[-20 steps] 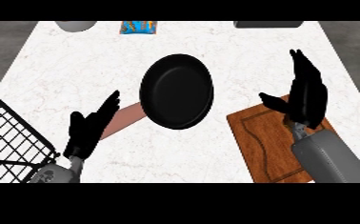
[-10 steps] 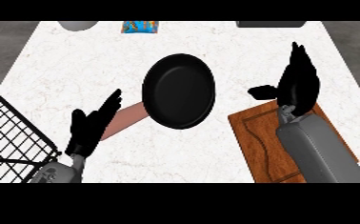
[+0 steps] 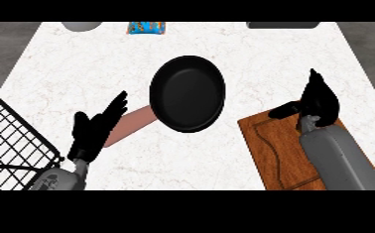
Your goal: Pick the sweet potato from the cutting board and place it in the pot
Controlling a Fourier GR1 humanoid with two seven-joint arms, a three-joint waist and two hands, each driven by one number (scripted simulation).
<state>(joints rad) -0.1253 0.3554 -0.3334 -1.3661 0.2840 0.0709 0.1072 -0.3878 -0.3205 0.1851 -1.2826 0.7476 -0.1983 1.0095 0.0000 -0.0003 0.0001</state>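
White counter [image 3: 88,63] | black pot [image 3: 187,94] | right hand [image 3: 316,102] over cutting board [image 3: 273,143]

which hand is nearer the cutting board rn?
Right. The right hand hovers over the cutting board's upper edge, fingers bent. The left hand sits far across the counter, beyond the black pan.

Pot [image 3: 187,93] mid-counter, cutting board [image 3: 277,147] to its right
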